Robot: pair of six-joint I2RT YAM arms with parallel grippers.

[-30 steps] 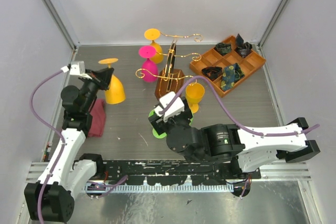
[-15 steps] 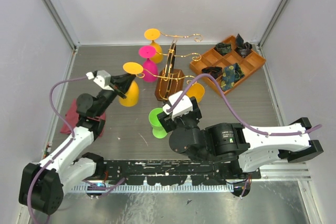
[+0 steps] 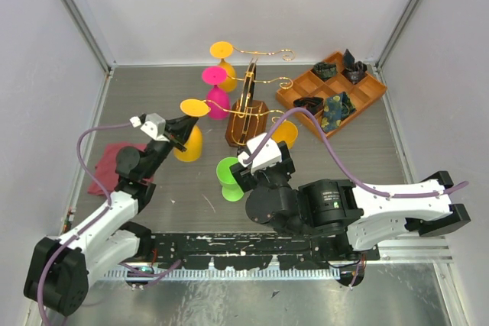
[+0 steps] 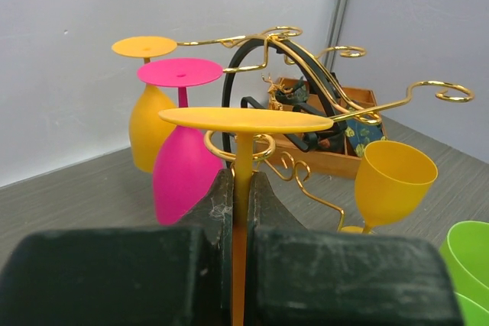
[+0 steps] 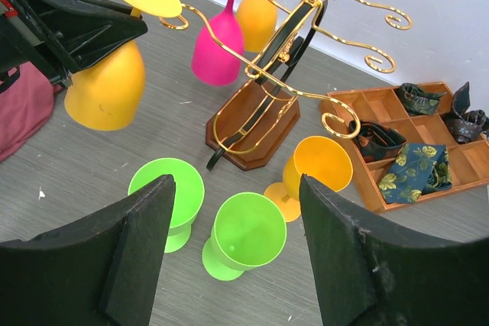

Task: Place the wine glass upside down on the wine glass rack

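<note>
- Yellow wine glass [image 3: 189, 145] has moved right, nearer the wine glass rack [image 3: 246, 121].
- Left jaws clenched on its stem, cup down, rack just ahead.
- Right jaws spread wide, holding nothing.

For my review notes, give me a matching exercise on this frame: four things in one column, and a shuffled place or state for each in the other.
Things:
1. pink wine glass
2. green wine glasses
3. leaf-patterned cloth
4. left gripper

Places or states:
A. in the orange tray
B. shut on the stem of the yellow wine glass
C. upright on the table
D. upside down, not gripped

Pairs: 1-D, 2-C, 3-A, 4-B
</note>
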